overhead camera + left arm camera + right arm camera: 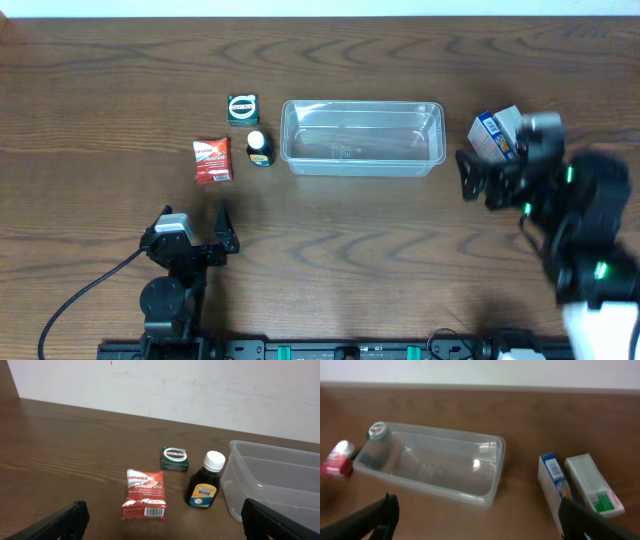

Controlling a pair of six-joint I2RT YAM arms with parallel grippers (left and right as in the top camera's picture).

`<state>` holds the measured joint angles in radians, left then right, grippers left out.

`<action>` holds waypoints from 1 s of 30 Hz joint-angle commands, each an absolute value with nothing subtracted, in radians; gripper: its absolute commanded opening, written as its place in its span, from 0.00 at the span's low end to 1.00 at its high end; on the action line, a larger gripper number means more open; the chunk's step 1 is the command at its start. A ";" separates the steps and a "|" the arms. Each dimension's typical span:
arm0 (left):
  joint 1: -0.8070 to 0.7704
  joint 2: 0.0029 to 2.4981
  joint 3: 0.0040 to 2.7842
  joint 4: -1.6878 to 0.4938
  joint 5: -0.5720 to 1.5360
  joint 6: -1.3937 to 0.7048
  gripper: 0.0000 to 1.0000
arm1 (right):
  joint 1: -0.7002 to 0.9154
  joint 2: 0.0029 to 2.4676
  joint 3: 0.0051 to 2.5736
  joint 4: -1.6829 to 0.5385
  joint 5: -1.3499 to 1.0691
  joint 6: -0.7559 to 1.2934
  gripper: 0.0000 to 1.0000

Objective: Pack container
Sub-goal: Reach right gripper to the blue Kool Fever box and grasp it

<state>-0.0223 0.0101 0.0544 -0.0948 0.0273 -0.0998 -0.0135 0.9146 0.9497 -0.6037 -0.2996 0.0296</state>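
Note:
The clear plastic container (362,160) stands empty at the table's middle back; it also shows in the left wrist view (280,460) and the right wrist view (497,457). To its left are a dark bottle with a white cap (259,148) (205,487), a red Panadol box (212,160) (144,494) and a small green box (243,109) (174,458). To its right lie a blue-and-white box (492,133) (551,480) and a white box with green print (592,482). My left gripper (195,218) (162,522) is open and empty, in front of the red box. My right gripper (478,178) (477,520) is open and empty, to the right of the container.
The wooden table meets a white wall behind. The right arm's body (585,230) hangs over the table's right side. A black cable (80,295) runs from the left gripper's wrist at the front left.

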 commanded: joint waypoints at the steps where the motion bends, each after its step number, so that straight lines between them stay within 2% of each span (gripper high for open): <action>1: -0.018 0.004 0.022 -0.106 0.042 -0.086 0.98 | 0.006 1.067 1.156 -0.712 -0.302 -0.099 0.99; 5: -0.018 0.004 0.022 -0.106 0.042 -0.086 0.98 | 0.004 1.190 1.275 -0.786 -0.212 -0.205 0.99; 14: -0.018 0.004 0.022 -0.106 0.042 -0.086 0.98 | -0.047 1.399 1.275 -0.781 -0.179 -0.445 0.99; 18: -0.018 0.004 0.022 -0.106 0.042 -0.086 0.98 | -0.081 1.498 1.275 -0.774 -0.166 -0.455 0.99; 20: -0.018 0.004 0.023 -0.106 0.042 -0.086 0.98 | -0.101 1.541 1.275 -0.766 -0.121 -0.453 0.95; 26: -0.018 0.004 0.022 -0.106 0.042 -0.086 0.98 | -0.150 1.626 1.275 -0.747 -0.131 -0.431 0.96; 30: -0.018 0.004 0.022 -0.106 0.042 -0.086 0.98 | -0.151 1.671 1.275 -0.741 -0.131 -0.432 0.91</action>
